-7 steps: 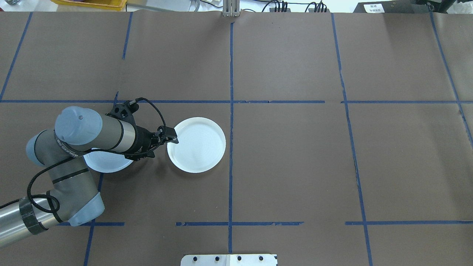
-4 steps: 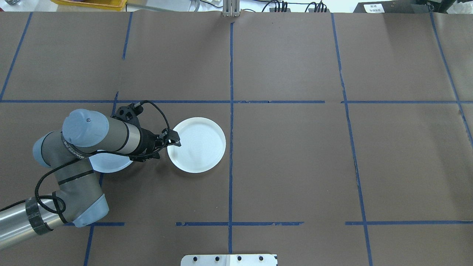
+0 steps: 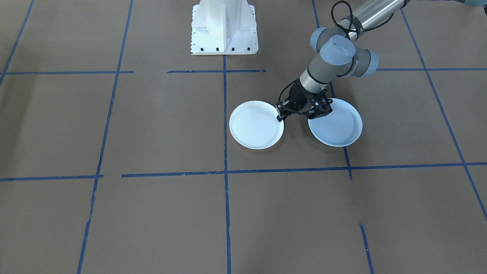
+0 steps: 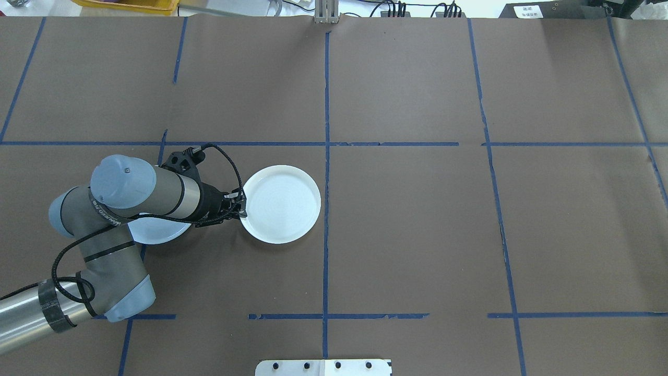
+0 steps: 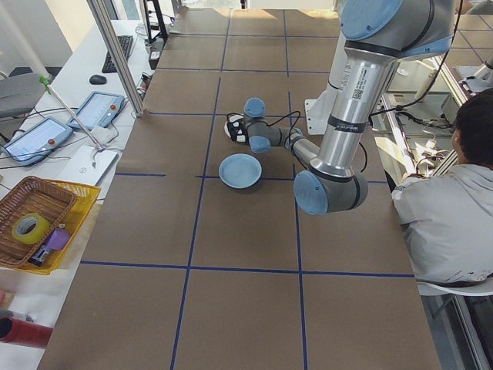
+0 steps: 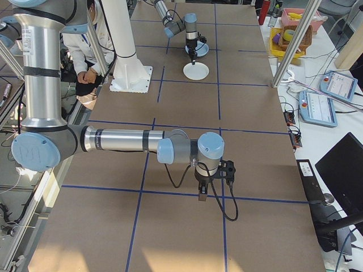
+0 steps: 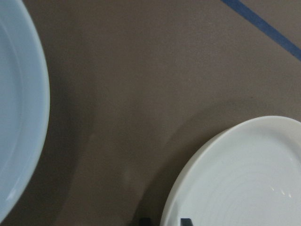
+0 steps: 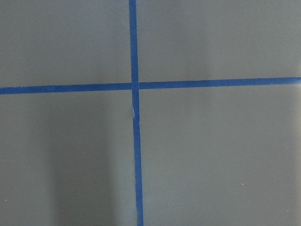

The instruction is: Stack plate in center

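Gripping the white plate (image 4: 282, 204) by its rim, the left gripper (image 4: 241, 204) is clamped (pale blue plate (image 3: 336, 125) alongside).

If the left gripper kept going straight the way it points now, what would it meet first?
The left gripper points down and toward the ridged white plate; its fingertips already straddle the near rim. It would probably meet that rim first, then the table. How much gap remains is unclear.
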{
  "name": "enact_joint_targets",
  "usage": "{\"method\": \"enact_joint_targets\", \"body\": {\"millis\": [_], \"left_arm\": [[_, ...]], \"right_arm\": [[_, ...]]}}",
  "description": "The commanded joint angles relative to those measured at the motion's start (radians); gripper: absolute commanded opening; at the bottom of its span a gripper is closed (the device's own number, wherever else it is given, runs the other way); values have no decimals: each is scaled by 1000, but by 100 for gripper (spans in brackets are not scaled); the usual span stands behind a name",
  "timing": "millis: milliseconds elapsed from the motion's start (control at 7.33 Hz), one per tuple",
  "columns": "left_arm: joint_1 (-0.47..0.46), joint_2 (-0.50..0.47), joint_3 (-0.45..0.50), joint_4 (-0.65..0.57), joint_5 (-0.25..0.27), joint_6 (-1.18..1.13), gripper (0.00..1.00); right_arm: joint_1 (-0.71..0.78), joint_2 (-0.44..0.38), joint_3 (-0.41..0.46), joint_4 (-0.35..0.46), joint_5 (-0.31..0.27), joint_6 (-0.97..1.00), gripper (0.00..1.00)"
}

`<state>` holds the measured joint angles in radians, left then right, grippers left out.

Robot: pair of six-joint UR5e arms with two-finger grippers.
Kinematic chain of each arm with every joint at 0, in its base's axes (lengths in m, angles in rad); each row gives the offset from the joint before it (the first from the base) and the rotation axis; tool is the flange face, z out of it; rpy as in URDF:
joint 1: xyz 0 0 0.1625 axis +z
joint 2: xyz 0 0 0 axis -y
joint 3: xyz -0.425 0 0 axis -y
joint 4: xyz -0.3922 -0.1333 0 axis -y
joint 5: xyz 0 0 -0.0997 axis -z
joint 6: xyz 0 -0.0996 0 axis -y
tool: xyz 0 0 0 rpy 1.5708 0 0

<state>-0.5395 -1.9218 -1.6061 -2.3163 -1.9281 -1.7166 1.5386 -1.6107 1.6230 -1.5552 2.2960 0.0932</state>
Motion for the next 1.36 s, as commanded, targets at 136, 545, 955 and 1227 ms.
{"method": "enact_joint_targets", "body": {"millis": [136, 545, 955, 1227], "left_arm": [[3, 0, -5, -3, -2, 2, 18], [-72, 32, -96, -6, -129, 94, 0], [-213, 241, -205, -20, -191, 355, 0], [-275, 370, -189, -153, -215, 477, 0]], "right_arm": [[0, 0, 0, 0, -1, 0, 100], [0, 0, 0, 0, -1, 0, 100], [0, 0, 0, 0, -1, 0, 100], [0, 0, 0, 0, 0, 0, 100]]}}
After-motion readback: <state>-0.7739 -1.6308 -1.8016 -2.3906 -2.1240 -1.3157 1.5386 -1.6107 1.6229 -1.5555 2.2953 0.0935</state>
